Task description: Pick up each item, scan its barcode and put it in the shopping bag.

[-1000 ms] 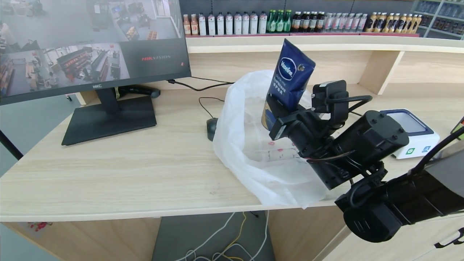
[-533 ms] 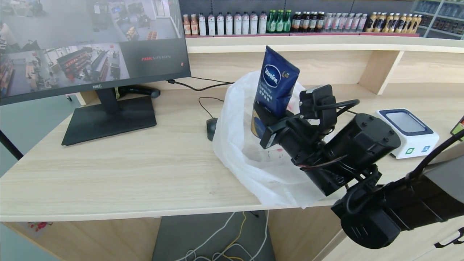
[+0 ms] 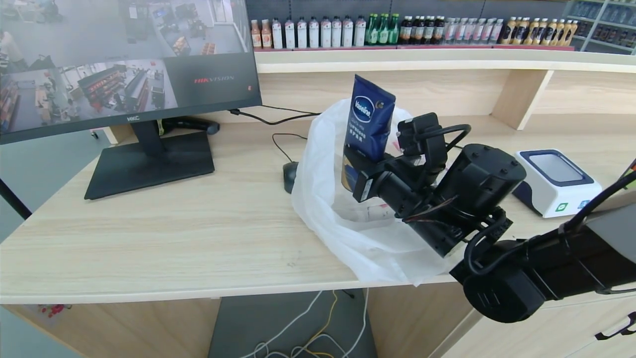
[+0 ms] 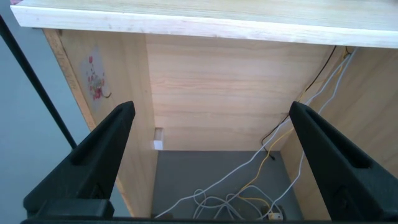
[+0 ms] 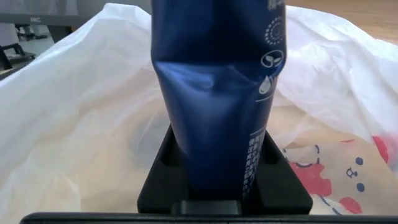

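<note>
We had the right gripper (image 3: 366, 174) clamped on the tube (image 3: 370, 117), which stood upright over the open mouth of the bag (image 3: 323, 209). We judged it best to lower the tube well inside, clear of the rim, before releasing it. The left gripper (image 4: 211, 155) hung spread wide below the counter (image 4: 186, 18). The tube's lower end, its barcode and the bag's contents were hidden or unclear to us.

The tube (image 3: 370, 117) is coloured dark blue, with white lettering and a gold band low on it. The shopping bag (image 3: 318, 199) is seen as translucent white, printed with red and pink cartoon figures. The scanner (image 3: 556, 184) is finished white, framed in dark blue. The counter (image 3: 174, 238) is marked by pale wood grain.
</note>
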### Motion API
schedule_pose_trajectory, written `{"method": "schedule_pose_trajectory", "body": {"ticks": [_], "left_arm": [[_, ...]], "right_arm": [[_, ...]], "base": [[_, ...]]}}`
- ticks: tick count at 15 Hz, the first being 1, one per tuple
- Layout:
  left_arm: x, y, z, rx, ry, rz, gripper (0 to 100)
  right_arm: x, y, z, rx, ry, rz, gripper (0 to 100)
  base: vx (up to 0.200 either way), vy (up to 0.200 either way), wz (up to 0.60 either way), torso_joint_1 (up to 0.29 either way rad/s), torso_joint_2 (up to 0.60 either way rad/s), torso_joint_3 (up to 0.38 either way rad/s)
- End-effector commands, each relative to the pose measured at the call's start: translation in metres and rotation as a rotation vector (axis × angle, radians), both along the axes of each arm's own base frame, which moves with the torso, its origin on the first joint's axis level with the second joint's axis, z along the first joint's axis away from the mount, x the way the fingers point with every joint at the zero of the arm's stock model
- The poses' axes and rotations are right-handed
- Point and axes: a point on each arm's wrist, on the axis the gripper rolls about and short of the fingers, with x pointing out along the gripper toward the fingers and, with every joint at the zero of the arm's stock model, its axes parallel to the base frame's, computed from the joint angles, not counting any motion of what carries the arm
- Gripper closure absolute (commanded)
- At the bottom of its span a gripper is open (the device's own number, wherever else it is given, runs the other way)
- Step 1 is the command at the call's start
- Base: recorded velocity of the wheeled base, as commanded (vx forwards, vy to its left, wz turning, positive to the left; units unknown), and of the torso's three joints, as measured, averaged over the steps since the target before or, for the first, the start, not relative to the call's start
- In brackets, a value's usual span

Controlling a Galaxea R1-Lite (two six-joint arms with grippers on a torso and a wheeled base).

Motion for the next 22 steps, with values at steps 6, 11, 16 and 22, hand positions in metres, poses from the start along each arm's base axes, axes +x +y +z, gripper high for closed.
{"method": "schedule_pose_trajectory", "body": {"ticks": [6,11,16,22], "left_arm": [[0.0,0.0,0.0,0.0,0.0,-0.002,0],[0.0,0.0,0.0,0.0,0.0,0.0,0],[0.0,0.0,0.0,0.0,0.0,0.0,0],[0.0,0.0,0.0,0.0,0.0,0.0,0]], "right_arm": [[0.007,-0.009,-0.025,-0.026,0.084,-0.017,100],[0.009,-0.007,-0.032,-0.026,0.105,-0.015,100],[0.009,-0.006,-0.032,-0.028,0.106,-0.007,100],[0.008,-0.007,-0.024,-0.003,0.098,-0.001,0]], "base": [[0.0,0.0,0.0,0.0,0.0,0.0],[0.0,0.0,0.0,0.0,0.0,0.0],[0.0,0.0,0.0,0.0,0.0,0.0],[0.0,0.0,0.0,0.0,0.0,0.0]]}}
